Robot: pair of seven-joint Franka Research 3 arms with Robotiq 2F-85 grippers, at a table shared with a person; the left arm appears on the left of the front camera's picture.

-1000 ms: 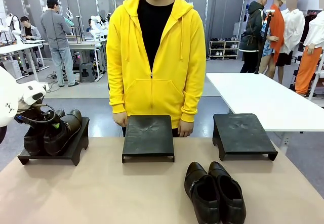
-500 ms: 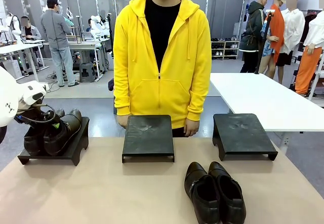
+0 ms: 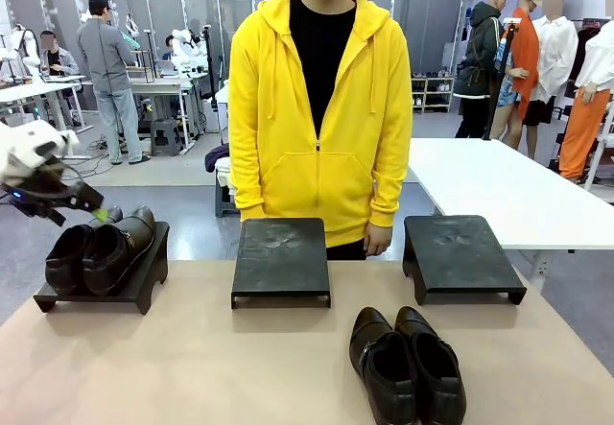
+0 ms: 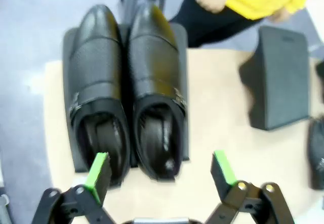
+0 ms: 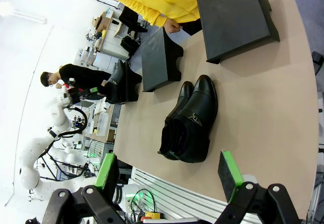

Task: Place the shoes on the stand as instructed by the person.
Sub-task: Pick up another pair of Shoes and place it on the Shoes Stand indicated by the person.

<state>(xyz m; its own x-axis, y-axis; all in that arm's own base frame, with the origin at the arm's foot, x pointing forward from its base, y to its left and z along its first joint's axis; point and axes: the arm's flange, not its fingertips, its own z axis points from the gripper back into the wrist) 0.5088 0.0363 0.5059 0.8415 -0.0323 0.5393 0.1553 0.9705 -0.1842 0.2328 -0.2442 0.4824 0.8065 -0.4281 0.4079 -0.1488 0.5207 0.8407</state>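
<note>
Spread wide and gripping nothing, the jaws of both grippers are seen with their green pads well apart. The left gripper (image 3: 88,211) (image 4: 161,169) is held in the air just above the heel end of the glossy pair of shoes (image 3: 101,250) (image 4: 126,92). That pair is set side by side on the left stand (image 3: 149,273), toes turned toward the far side. The right gripper (image 5: 167,172) is held over the near edge of the table (image 3: 192,367), with the second pair of shoes (image 3: 408,363) (image 5: 190,120) lying on the tabletop beyond it. A metal buckle is seen across the upper of one of these shoes; no lettering can be read.

The middle stand (image 3: 281,257) and the right stand (image 3: 460,252) are placed along the far edge, and the second pair is found nearer the robot, before the gap between them. The person (image 3: 321,108) is stood behind the middle stand, arms hanging. A white table (image 3: 499,190) is seen behind on the right.

Compared with a second ago, the left gripper has been lifted off the glossy pair, and the person has shifted toward the right.
</note>
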